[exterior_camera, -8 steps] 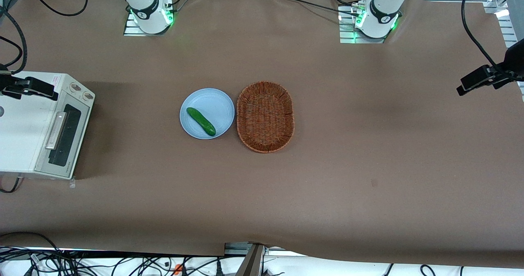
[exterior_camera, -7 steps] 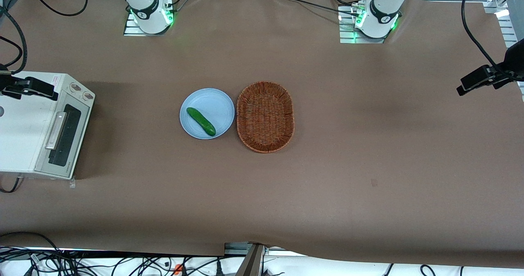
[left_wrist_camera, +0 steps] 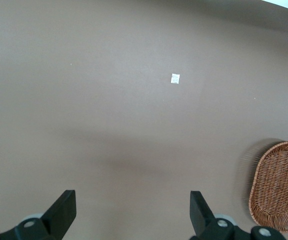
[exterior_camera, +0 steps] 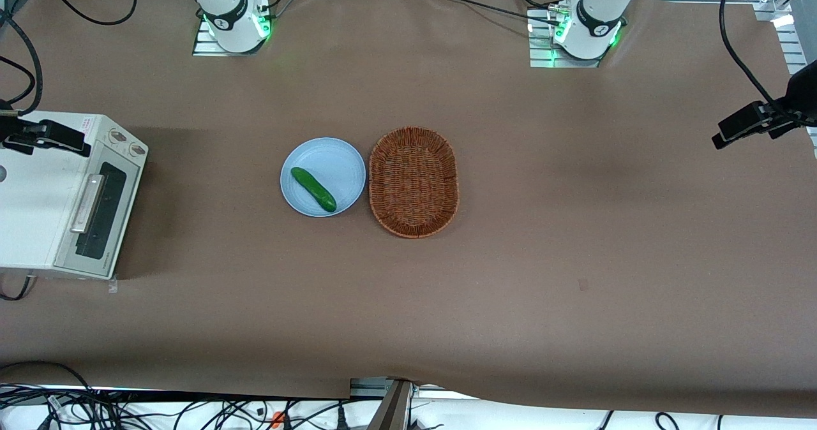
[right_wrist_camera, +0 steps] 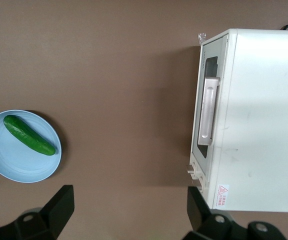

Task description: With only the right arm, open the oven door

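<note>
Nothing on the bench (exterior_camera: 574, 238) had shifted between frames. The claw (right_wrist_camera: 129, 210), fingers spread and holding nothing, hung high above bare cloth between the plate (right_wrist_camera: 4, 165) and the oven (right_wrist_camera: 254, 120). The oven door (exterior_camera: 102, 216) stood closed at the working arm's end, at nine o'clock from the plate, silver handle (right_wrist_camera: 209, 111) facing the bench centre. Good practice would be to descend beside the handle, hook or pinch the bar mid-length, then draw it along the hinge arc. Open cloth before the door left swing room; cucumber (exterior_camera: 313, 189) and basket (exterior_camera: 413, 181) lay close together.
</note>
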